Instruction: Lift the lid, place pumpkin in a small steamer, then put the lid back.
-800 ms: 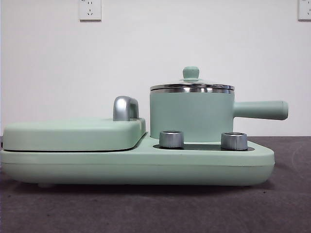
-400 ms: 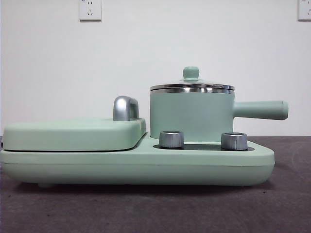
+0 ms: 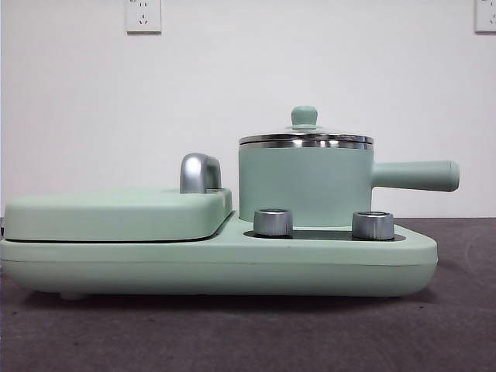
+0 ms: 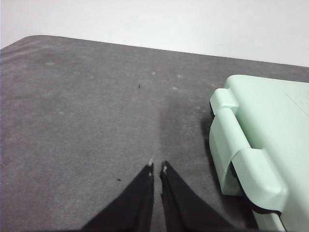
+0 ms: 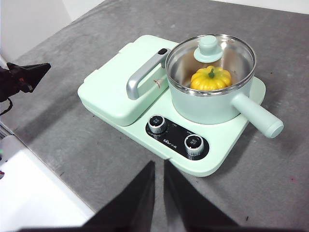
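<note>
The small steamer [image 3: 305, 184] [image 5: 207, 104] stands on the right half of the mint-green cooker base [image 3: 232, 263], its long handle [image 3: 415, 176] pointing right. The glass lid [image 3: 304, 136] [image 5: 210, 53] sits shut on it, knob up. Through the glass, the right wrist view shows the yellow-orange pumpkin [image 5: 210, 79] inside the pot. My right gripper [image 5: 158, 166] is shut and empty, high above the table in front of the cooker. My left gripper [image 4: 157, 166] is shut and empty above bare table, beside the cooker's hinged end [image 4: 241, 150].
The large flat hinged cover [image 3: 116, 213] with a chrome handle [image 3: 198, 172] fills the cooker's left half. Two chrome dials [image 3: 273, 222] [image 3: 373, 225] sit on the front panel. The left arm's tip [image 5: 24, 77] shows at the table's edge. The grey table [image 5: 72, 154] ends near it.
</note>
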`<action>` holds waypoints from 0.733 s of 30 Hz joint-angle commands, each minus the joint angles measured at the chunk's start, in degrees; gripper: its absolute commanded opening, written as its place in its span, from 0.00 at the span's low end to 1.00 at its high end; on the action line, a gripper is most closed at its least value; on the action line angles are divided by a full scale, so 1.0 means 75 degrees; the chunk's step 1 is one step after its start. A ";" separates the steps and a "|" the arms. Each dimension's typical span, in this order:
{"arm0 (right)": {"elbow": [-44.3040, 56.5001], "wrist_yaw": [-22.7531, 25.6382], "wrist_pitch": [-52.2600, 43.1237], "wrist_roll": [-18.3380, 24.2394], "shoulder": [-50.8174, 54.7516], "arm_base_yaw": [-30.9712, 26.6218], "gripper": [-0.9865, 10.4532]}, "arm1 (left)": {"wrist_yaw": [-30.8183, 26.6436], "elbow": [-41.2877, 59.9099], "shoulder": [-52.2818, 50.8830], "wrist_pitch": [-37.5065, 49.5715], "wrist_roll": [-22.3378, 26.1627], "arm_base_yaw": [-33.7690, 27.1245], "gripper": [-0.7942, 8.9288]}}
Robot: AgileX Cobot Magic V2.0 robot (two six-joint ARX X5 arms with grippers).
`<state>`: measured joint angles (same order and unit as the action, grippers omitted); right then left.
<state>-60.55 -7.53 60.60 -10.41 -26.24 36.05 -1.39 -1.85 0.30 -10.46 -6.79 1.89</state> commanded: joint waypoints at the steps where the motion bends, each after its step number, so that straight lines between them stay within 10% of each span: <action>1: -0.0076 0.0003 -0.0082 0.0050 -0.0029 0.0064 0.11 | -0.0020 0.0149 -0.0015 -0.0032 0.0093 -0.0003 0.11; 22: 0.0041 -0.0050 -0.0259 0.0052 -0.0017 -0.0504 0.11 | -0.0020 0.0149 -0.0015 -0.0032 0.0093 -0.0003 0.11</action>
<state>-60.29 -7.81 59.66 -10.37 -26.22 33.26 -1.39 -1.85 0.30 -10.46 -6.79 1.89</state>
